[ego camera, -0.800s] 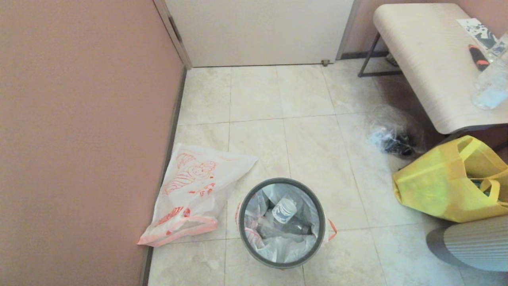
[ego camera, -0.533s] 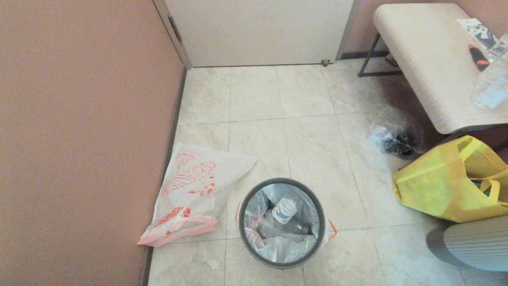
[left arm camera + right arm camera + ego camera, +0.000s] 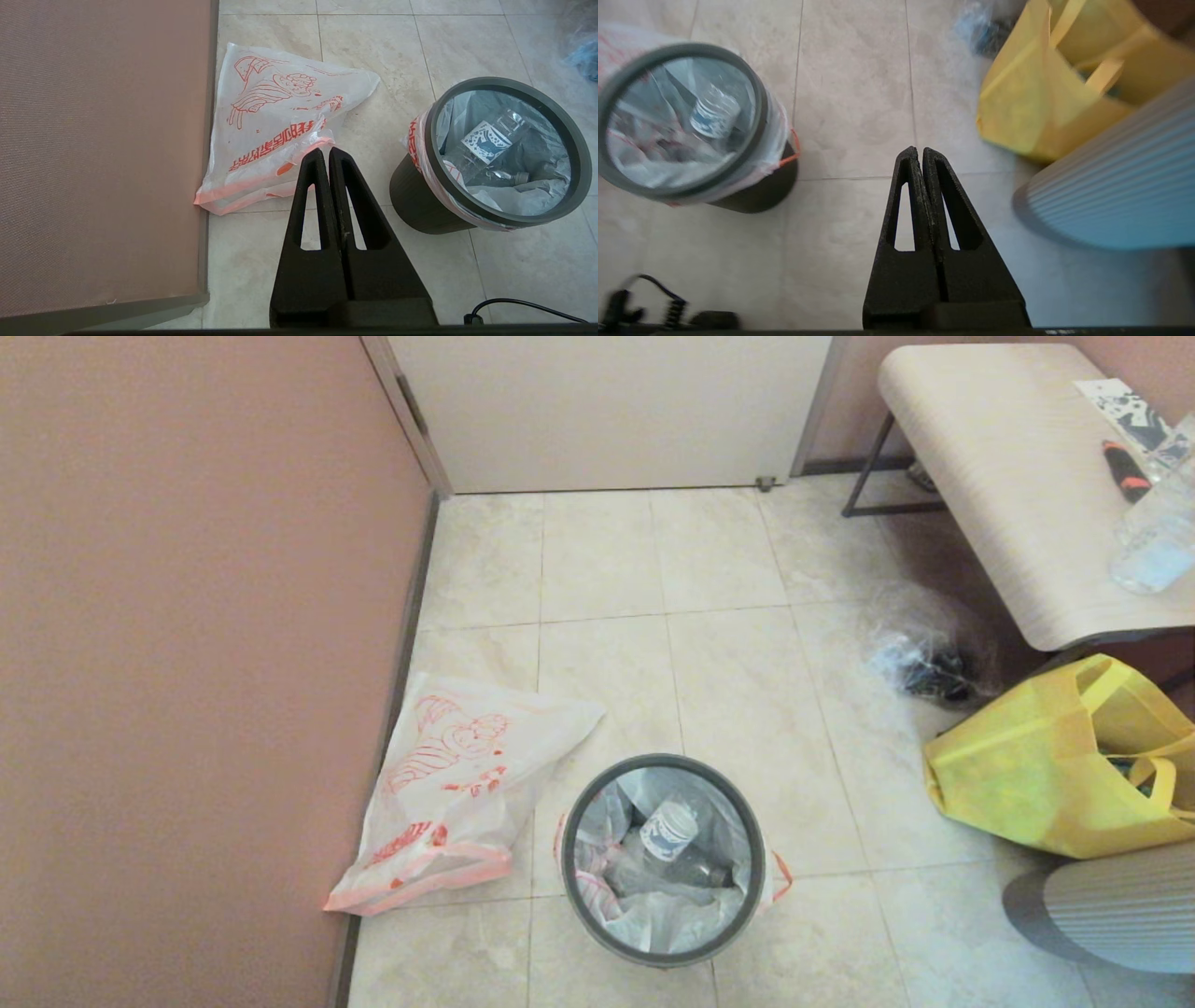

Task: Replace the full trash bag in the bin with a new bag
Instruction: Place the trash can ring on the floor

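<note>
The round black bin (image 3: 571, 859) with its grey ring rim stands on the tiled floor near the front. The full trash bag (image 3: 653, 915) lines it, with clear bottles inside and orange-red handles hanging over the rim. The new bag (image 3: 453, 775) lies flat on the floor left of the bin, against the wall. In the left wrist view my left gripper (image 3: 325, 151) is shut and empty, above the floor between the new bag (image 3: 275, 121) and the bin (image 3: 411, 200). My right gripper (image 3: 920, 151) is shut and empty, above the floor right of the bin (image 3: 761, 196). Neither arm shows in the head view.
A brown wall (image 3: 187, 663) runs along the left. A yellow bag (image 3: 1036, 775) and a grey ribbed rounded object (image 3: 1111, 905) sit at the right. A clear film bag with dark items (image 3: 920, 658) lies by a bench (image 3: 1008, 485). A door (image 3: 607, 411) is at the back.
</note>
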